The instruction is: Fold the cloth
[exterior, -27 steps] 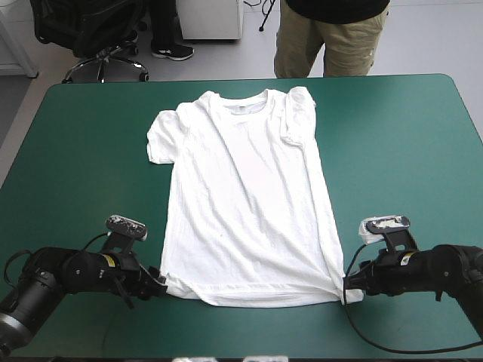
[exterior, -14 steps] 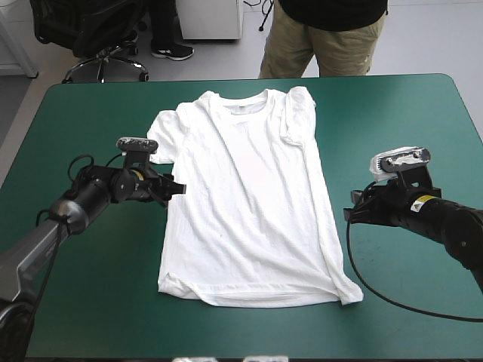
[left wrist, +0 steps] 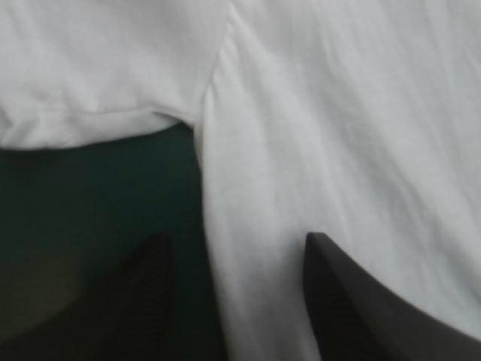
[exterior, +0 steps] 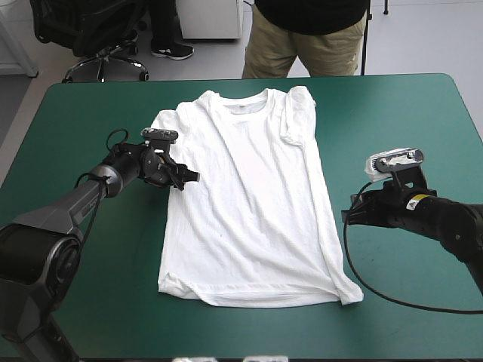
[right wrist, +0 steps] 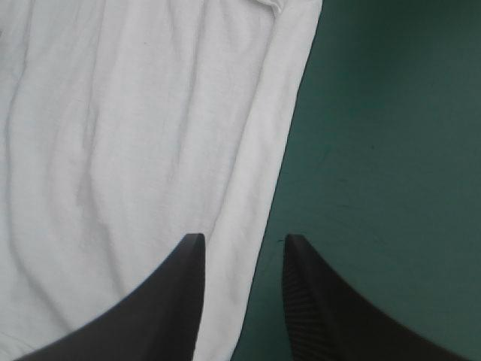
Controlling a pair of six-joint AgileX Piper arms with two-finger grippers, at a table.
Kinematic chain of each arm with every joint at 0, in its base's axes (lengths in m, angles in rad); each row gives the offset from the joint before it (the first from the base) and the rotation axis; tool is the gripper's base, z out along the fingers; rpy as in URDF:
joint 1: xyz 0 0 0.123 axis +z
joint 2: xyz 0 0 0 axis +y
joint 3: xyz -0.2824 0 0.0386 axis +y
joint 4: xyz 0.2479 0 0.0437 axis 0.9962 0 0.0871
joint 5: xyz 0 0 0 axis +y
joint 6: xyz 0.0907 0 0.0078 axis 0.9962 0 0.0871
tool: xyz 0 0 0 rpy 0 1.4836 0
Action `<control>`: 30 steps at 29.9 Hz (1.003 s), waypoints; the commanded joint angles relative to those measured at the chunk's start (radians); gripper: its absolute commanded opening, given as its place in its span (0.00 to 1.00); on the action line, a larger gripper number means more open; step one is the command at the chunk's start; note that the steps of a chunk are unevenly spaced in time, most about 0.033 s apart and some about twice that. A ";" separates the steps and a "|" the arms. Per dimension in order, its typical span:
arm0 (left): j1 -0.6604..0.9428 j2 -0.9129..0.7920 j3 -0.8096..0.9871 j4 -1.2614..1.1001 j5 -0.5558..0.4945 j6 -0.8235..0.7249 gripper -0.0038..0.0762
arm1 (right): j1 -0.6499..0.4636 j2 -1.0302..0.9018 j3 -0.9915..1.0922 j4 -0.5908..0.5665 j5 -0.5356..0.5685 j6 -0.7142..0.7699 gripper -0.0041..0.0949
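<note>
So, high: finds T-shirt [exterior: 249, 196] flat on table [exterior: 392, 113]; puts left gripper [exterior: 185, 179] at its side under the sleeve [exterior: 162, 136], right gripper [exterior: 349, 215] at the opposite edge. Left wrist: shows fingers [left wrist: 353, 301] apart, empty, straddling that edge. Right wrist: same, parted, holding nothing, astride the edge. Looks like pre-grasp for a lengthwise fold; calls for pinching both edges next.

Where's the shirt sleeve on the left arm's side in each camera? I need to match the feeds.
High view: the white short-sleeved T-shirt's left-side sleeve lies toward the table's far edge, just beyond the left gripper.
Left wrist view: the sleeve lies ahead of the open gripper, its hem against the teal-green cover.
Right wrist view: not in it; only the opposite side edge shows.
Shared landmark: white shirt edge against the cover.
</note>
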 commanded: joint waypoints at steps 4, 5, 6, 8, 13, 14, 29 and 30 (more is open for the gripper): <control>-0.001 0.018 -0.029 -0.020 -0.043 -0.002 0.40 | -0.006 -0.007 -0.034 0.012 -0.057 -0.010 0.36; -0.003 0.024 -0.029 -0.022 -0.038 -0.002 0.34 | -0.006 -0.002 -0.034 0.010 -0.067 -0.016 0.36; -0.003 0.025 -0.029 -0.024 -0.034 0.000 0.24 | -0.006 0.004 -0.034 0.010 -0.075 -0.033 0.36; -0.003 0.031 -0.029 -0.024 -0.027 0.008 0.06 | -0.006 0.036 -0.034 0.010 -0.093 -0.092 0.36; -0.003 0.033 -0.029 -0.019 -0.018 0.008 0.04 | -0.006 0.198 -0.086 0.046 -0.117 -0.151 0.42; -0.003 0.033 -0.029 -0.015 -0.016 0.008 0.04 | -0.006 0.231 -0.109 0.051 -0.111 -0.151 0.45; -0.001 0.033 -0.029 -0.009 0.029 0.050 0.04 | 0.045 0.810 -0.642 -0.052 -0.005 -0.063 0.49; -0.001 0.033 -0.029 -0.009 0.027 0.050 0.04 | 0.047 0.834 -0.674 -0.052 0.013 -0.060 0.49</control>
